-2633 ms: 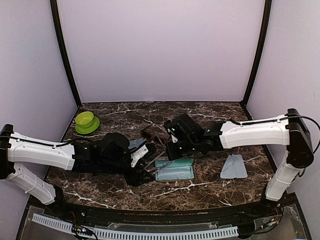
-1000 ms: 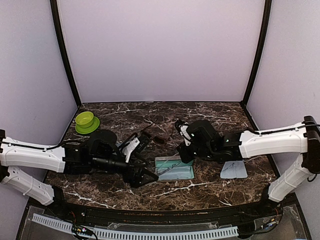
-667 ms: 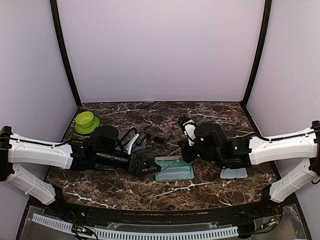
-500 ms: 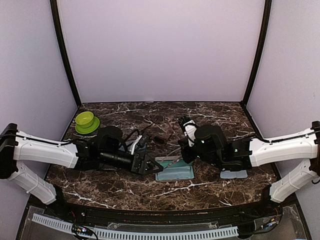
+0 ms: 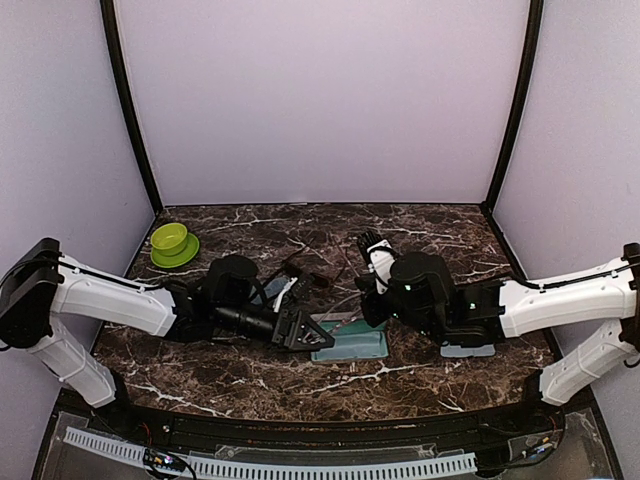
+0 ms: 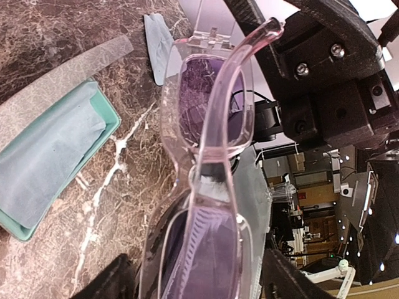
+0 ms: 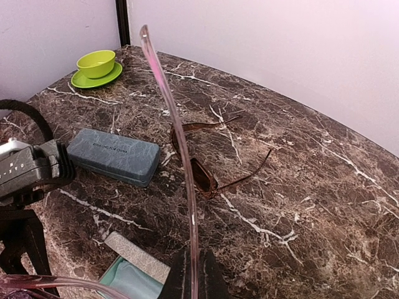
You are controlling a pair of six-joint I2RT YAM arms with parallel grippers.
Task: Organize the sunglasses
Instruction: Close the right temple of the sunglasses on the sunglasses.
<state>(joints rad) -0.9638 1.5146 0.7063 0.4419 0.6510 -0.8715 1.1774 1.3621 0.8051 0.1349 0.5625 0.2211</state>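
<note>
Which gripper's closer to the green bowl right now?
Left. The left gripper is mid-table, to the right of the green bowl and closer to the near edge. The right gripper sits farther right again, pinching a temple of the purple sunglasses.

My left arm (image 5: 110,300) lies low and reaches from the left edge toward the middle of the top view. My left gripper (image 5: 308,330) has its fingers (image 6: 112,283) apart, one on each side of the purple sunglasses (image 6: 209,124). They do not squeeze yet. My right arm (image 5: 560,295) reaches in low from the right. My right gripper (image 7: 190,273) pinches tight on the glasses' thin leg.
</note>
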